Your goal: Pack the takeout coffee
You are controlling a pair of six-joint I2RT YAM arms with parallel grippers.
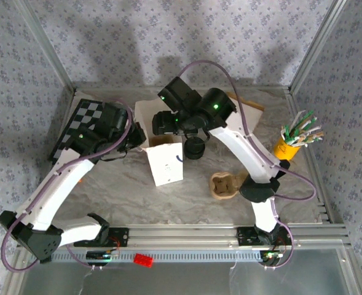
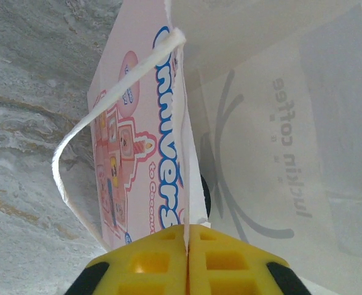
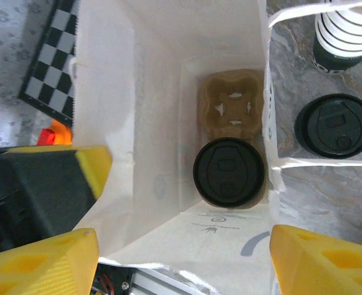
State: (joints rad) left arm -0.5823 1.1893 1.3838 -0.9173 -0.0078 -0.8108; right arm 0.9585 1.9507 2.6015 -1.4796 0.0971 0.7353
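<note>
- Because the paper bag (image 1: 166, 165) has limp walls, the left claw (image 2: 185, 249) pinches its rim, apparently to hold the mouth open and the bag upright on the counter (image 1: 125, 196).
- Left claw: the fingers are pressed together with only the bag's paper edge between them. A twine handle (image 2: 76, 141) loops free beside the grip.
- Inside the bag, a cardboard carrier (image 3: 230, 104) lies on the bottom. One black-lidded cup (image 3: 228, 171) sits in one pocket; the other pocket is vacant.
- Right claw (image 3: 184, 246): it is poised above the bag's mouth with its jaws spread wide. Nothing is between them, and I can make out no contact with the bag.
- A short stack of black lids stands on the counter just outside the bag's wall, with a stack of nested paper cups beyond it.
- A spare carrier (image 1: 225, 186) lies apart on the counter, near the right arm.
- Judgement: packing is part done. The vacant pocket suggests another cup goes in next, and the open right claw is well placed to fetch it.
</note>
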